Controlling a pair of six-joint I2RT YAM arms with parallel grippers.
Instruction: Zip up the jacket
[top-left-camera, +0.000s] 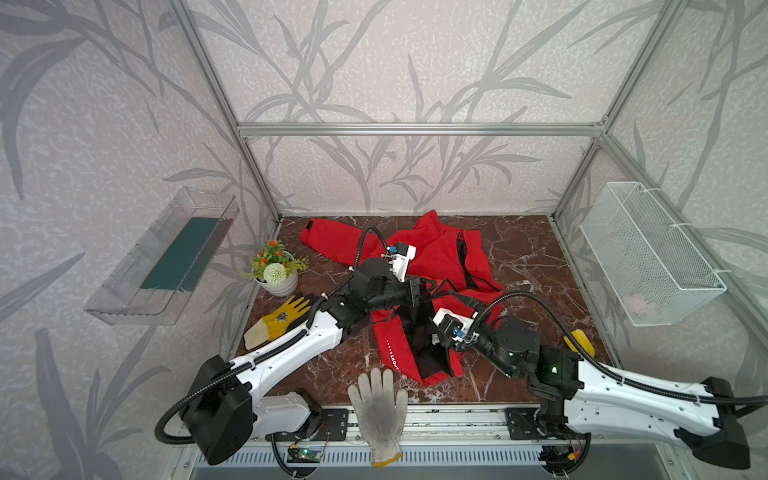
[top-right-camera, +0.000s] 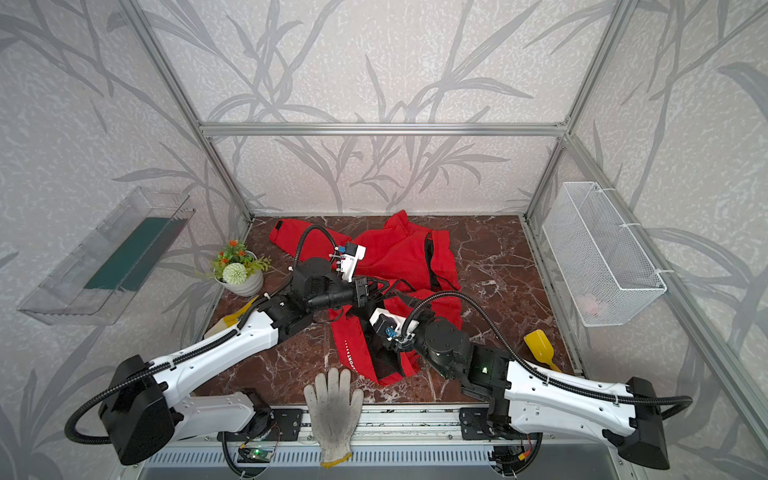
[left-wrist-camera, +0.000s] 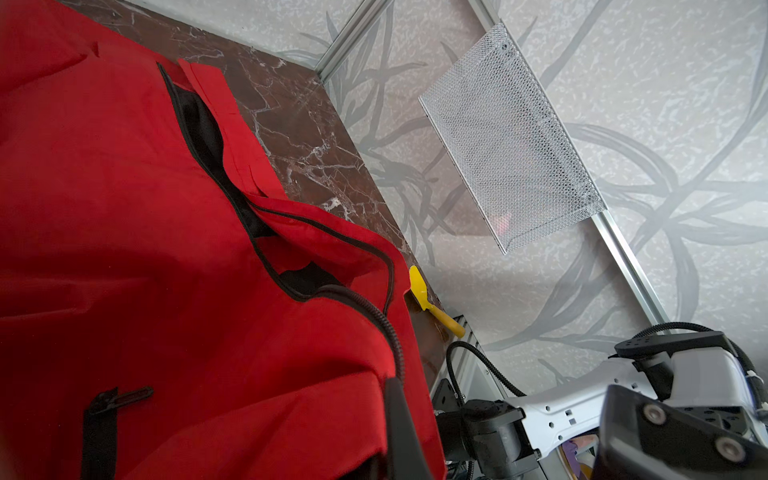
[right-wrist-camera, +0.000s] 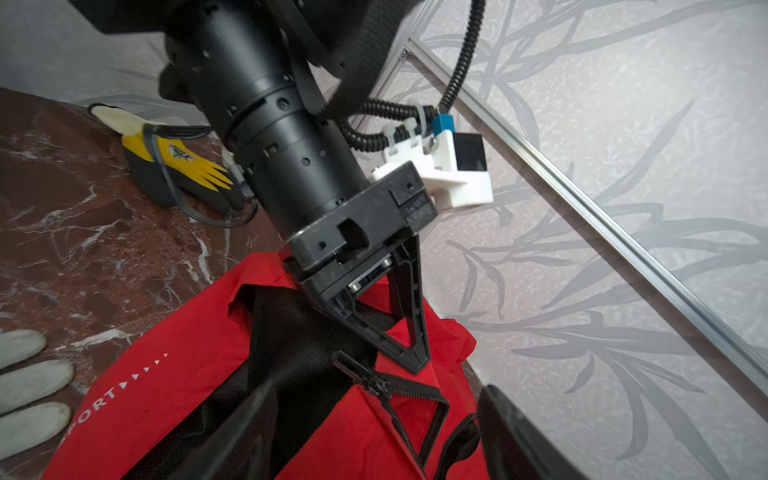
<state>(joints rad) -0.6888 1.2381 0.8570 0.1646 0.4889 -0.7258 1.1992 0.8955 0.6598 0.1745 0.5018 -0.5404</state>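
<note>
The red jacket (top-left-camera: 436, 257) (top-right-camera: 395, 257) lies crumpled on the marble table, its front open and black lining showing. My left gripper (top-left-camera: 463, 299) (top-right-camera: 411, 298) (right-wrist-camera: 415, 365) reaches over it, shut on a fold of red fabric beside the front zipper. In the left wrist view one finger (left-wrist-camera: 399, 419) presses the jacket (left-wrist-camera: 124, 208). The zipper slider (right-wrist-camera: 376, 384) sits just under that pinch. My right gripper (right-wrist-camera: 374, 440) stands open, jaws wide on either side of the zipper with nothing between them. In both top views one of its fingers shows beside its wrist camera.
A white glove (top-left-camera: 380, 407) hangs over the table's front edge. A yellow glove (top-left-camera: 282, 318) and a flower pot (top-left-camera: 276, 270) are at the left, the glove partly under my left arm. A yellow scoop (top-left-camera: 579, 338) lies at the right. A wire basket (top-left-camera: 648, 253) hangs on the right wall.
</note>
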